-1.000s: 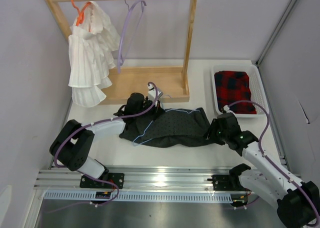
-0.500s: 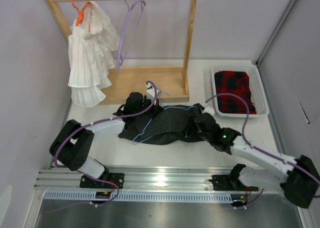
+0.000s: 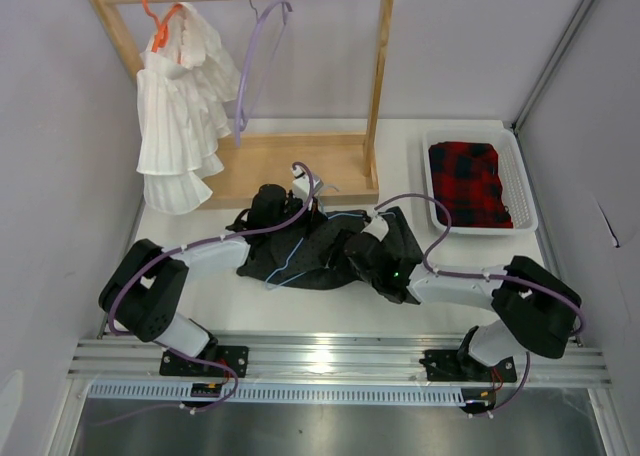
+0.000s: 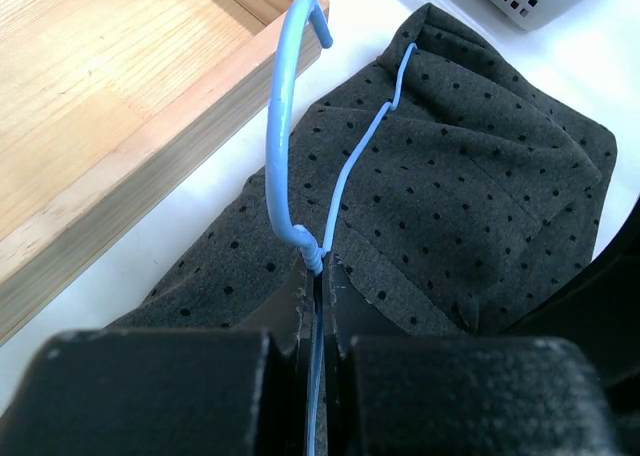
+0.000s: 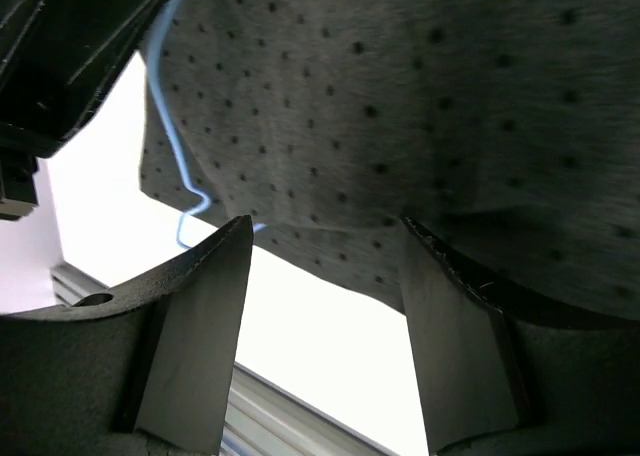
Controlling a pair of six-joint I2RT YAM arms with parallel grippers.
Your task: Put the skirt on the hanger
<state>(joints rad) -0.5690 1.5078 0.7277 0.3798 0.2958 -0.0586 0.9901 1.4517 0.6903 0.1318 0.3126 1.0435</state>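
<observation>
I see a wooden rack (image 3: pixel 377 86) — white pleated garment (image 3: pixel 180 106) on an orange hanger (image 3: pixel 155 21) at its left end, lilac hanger (image 3: pixel 240 106) mid-rail, plaid cloth (image 3: pixel 468 181) in a basket (image 3: pixel 517 186) to its right.

Most of the hanger (image 4: pixel 272 156) lies visible on the skirt (image 4: pixel 470 196), itself partly covered by the right arm (image 3: pixel 455 281)

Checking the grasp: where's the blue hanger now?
Top view, centre-left: the hanger lies on the skirt, neck pinched in the left hand, hook toward the rack base.

hanger (image 4: pixel 283 126) on skirt (image 4: pixel 470 206), basket (image 3: pixel 517 181) R of skirt
</observation>
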